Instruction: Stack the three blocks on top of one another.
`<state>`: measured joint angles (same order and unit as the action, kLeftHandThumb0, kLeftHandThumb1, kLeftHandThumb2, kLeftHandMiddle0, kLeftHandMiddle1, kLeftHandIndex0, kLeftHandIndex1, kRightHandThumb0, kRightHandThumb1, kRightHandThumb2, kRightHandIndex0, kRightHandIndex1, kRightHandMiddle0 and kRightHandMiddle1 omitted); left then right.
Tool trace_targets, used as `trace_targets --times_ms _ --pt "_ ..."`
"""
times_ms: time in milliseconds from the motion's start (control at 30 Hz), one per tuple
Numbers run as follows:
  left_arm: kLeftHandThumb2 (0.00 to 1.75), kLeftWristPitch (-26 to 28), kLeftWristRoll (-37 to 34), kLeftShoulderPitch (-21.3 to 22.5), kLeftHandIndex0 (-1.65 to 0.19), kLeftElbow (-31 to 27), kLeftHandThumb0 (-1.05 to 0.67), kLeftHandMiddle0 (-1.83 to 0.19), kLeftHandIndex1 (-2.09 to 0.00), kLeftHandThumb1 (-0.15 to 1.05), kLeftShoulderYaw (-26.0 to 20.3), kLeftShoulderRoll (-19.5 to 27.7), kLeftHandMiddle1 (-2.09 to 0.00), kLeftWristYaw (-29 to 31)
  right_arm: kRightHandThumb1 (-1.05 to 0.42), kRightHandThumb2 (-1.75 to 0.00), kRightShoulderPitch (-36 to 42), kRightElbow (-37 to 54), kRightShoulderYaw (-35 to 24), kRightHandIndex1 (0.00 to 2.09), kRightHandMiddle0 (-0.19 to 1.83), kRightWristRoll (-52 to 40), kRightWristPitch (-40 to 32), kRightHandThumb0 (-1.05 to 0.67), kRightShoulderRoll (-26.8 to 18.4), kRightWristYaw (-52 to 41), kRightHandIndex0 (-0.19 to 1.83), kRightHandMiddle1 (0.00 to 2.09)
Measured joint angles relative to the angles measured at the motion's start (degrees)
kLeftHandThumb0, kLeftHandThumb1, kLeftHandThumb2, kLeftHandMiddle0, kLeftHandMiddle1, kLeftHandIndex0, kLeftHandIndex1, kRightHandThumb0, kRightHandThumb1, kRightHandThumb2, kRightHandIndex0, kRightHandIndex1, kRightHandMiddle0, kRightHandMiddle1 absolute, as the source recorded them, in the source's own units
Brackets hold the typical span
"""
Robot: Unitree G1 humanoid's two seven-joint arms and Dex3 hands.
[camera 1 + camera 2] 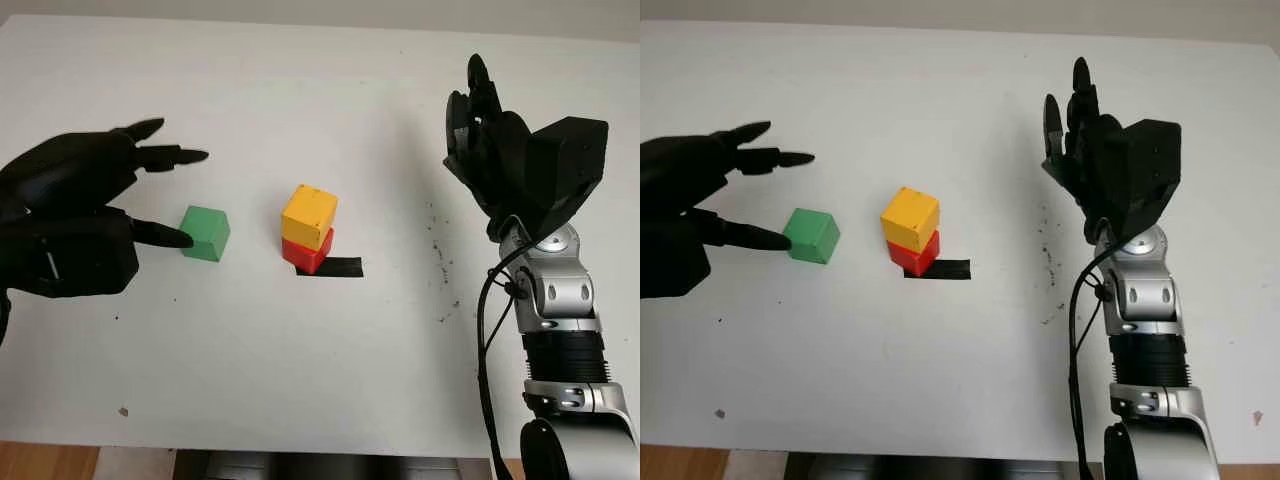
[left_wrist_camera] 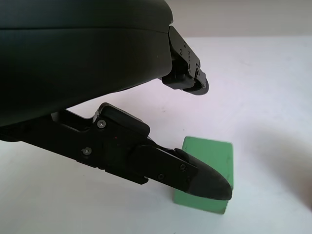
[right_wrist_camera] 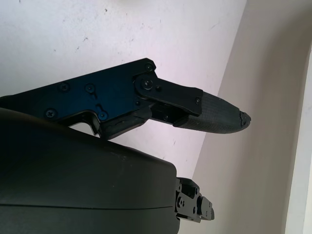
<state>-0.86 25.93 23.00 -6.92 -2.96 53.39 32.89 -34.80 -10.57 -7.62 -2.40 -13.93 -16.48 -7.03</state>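
A green block [image 1: 205, 233] sits on the white table [image 1: 300, 380], left of centre. My left hand [image 1: 165, 195] is open just to its left, the lower finger [image 2: 195, 178] still well above the block, not touching it, and the upper fingers above and behind it. A yellow block [image 1: 308, 216] is stacked, slightly turned, on a red block [image 1: 310, 252] at the table's centre. My right hand [image 1: 480, 110] is open, raised over the right side of the table, well away from the blocks.
A strip of black tape [image 1: 335, 268] lies on the table by the red block's base. Dark scuff marks [image 1: 440, 250] speckle the surface between the stack and my right arm. The table's front edge [image 1: 300, 450] runs along the bottom.
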Motion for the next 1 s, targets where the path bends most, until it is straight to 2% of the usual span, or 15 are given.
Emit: trace_targets --times_ms 300,533,1000 --pt "0.05 -1.5 7.1 0.2 -0.33 0.1 -0.81 0.11 -0.05 0.94 3.5 -0.7 -0.04 -3.4 -1.05 -0.71 0.0 0.0 0.0 0.05 -0.15 0.0 0.8 -0.76 0.4 0.9 -0.14 0.04" --pt "0.05 -4.0 13.3 -0.2 -0.38 1.7 -0.79 0.07 -0.07 0.94 6.0 -2.4 -0.06 -10.7 -1.05 -0.70 0.0 0.0 0.0 0.05 -0.16 0.0 0.8 -0.76 0.4 0.9 -0.14 0.04" --pt "0.05 -6.0 14.4 -1.7 -0.54 2.0 -0.76 -0.03 -0.20 0.94 6.5 -3.1 -0.07 -12.0 -1.05 -0.69 0.1 0.0 0.1 0.05 -0.17 -0.3 1.3 -0.75 0.5 0.6 -0.14 0.04"
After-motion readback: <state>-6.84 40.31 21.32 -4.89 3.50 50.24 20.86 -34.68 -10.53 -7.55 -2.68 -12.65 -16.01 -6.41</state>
